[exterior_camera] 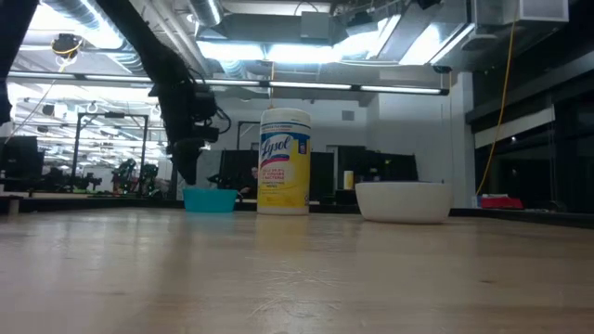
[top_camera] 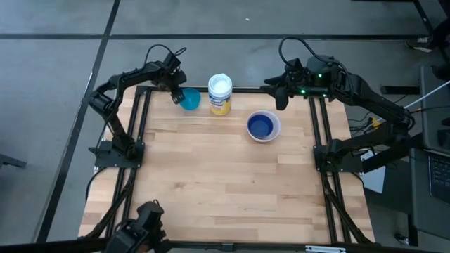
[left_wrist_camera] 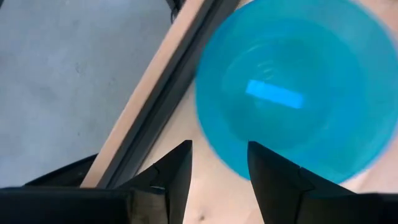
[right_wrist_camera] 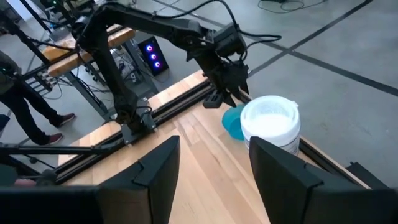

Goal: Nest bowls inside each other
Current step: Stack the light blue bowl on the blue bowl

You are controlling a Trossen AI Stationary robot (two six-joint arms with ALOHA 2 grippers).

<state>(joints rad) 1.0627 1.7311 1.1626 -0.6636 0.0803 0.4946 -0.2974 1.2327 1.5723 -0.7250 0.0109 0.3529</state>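
Observation:
A teal bowl (top_camera: 189, 99) rests on its base near the table's far left corner, also in the left wrist view (left_wrist_camera: 292, 87) and the low view (exterior_camera: 210, 199). My left gripper (left_wrist_camera: 219, 168) hangs open just above the bowl's left rim, pointing steeply down (top_camera: 176, 90). It touches nothing. A dark blue bowl (top_camera: 261, 126) sits inside a white bowl (top_camera: 274, 131) right of centre (exterior_camera: 404, 201). My right gripper (right_wrist_camera: 214, 171) is open and raised over the table's far right edge (top_camera: 281, 97).
An upright yellow-labelled container with a white lid (top_camera: 220, 93) stands just right of the teal bowl (exterior_camera: 284, 162). The black frame rail (left_wrist_camera: 155, 106) runs along the table's edge beside the left gripper. A person's legs (right_wrist_camera: 18, 106) show beyond the table.

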